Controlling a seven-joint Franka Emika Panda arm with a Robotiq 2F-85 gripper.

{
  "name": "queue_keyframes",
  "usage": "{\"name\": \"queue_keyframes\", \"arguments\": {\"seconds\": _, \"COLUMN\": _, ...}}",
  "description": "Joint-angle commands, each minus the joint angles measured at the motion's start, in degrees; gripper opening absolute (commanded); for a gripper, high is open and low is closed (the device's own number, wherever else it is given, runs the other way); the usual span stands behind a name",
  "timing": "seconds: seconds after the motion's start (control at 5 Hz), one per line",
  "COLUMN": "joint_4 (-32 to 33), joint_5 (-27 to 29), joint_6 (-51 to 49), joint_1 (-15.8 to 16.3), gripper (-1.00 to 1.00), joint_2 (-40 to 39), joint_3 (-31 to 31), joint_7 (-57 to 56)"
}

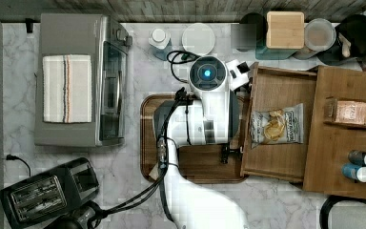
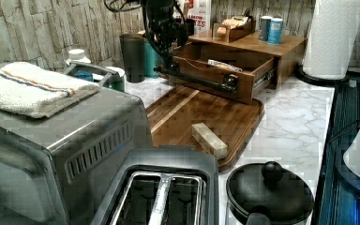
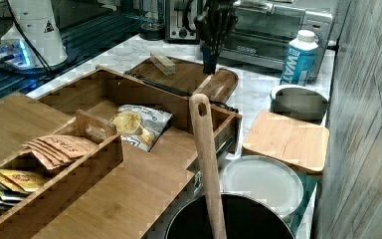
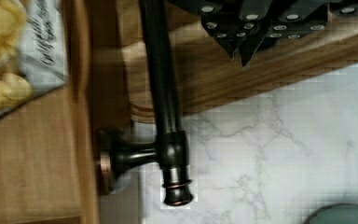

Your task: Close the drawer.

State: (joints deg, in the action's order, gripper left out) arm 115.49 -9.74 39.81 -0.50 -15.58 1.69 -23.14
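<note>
Medium-brown wood drawer (image 1: 276,155) with glossy dark metal handle (image 4: 161,88) above smooth veined marble counter (image 4: 270,154).

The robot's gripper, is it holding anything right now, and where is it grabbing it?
Nothing is held. In the wrist view the gripper hangs beside the dark bar handle of the open drawer, with nothing between its fingertips. Whether it touches the handle cannot be told.

arm hides drawer (image 1: 276,126) handle, claw tips cropped (image 4: 242,44)

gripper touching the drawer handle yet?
Cannot tell. In the wrist view the gripper sits beside the handle, no contact or gap plain; in the left view the arm hides it.
</note>
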Motion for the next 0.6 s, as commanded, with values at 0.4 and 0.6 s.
{"name": "queue_keyframes", "arguments": {"seconds": 0.4, "joint_4": 7.38, "joint_5": 1.62, "joint_6": 7.98, "joint_1": -1.02, "gripper": -1.00, "joint_2": -1.28, "joint_3": -0.19, "joint_7": -7.70}}
{"name": "queue_keyframes", "arguments": {"seconds": 0.6, "joint_4": 8.03, "joint_5": -0.78, "joint_6": 10.89, "joint_1": -1.30, "gripper": -1.00, "joint_2": -1.06, "joint_3": 0.58, "joint_7": -8.64}}
